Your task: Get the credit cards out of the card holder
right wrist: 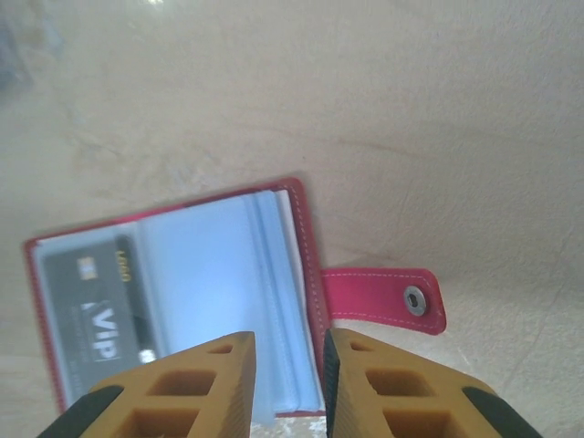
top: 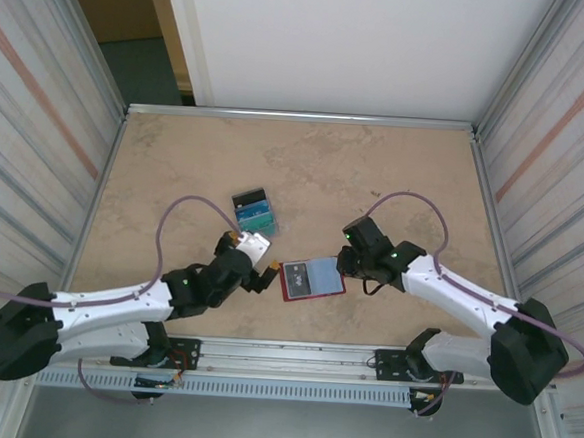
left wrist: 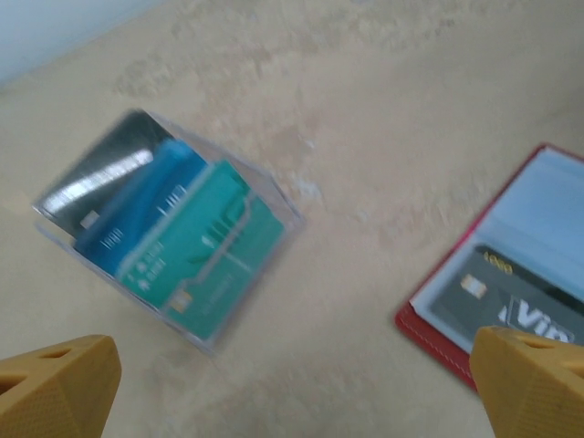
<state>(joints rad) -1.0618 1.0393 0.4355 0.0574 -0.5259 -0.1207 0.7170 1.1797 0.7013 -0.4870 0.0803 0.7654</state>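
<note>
The card holder [top: 313, 279] lies open on the table, dark red outside with pale blue-grey sleeves [right wrist: 210, 274] inside. A black "VIP" credit card [right wrist: 96, 306] sits in its left sleeve, and its red tab [right wrist: 383, 297] sticks out to the right. My right gripper [right wrist: 287, 351] stands over the holder's right edge [top: 345, 267], jaws narrowly apart with nothing held between them. My left gripper [top: 266, 273] hovers wide open just left of the holder, nothing between its fingers [left wrist: 59, 379].
A clear plastic case [top: 254, 212] holding a black, a blue and a green card [left wrist: 205, 242] lies behind the left gripper. Corrugated walls [top: 39, 111] line both sides, and a metal rail [top: 292, 357] runs along the near edge.
</note>
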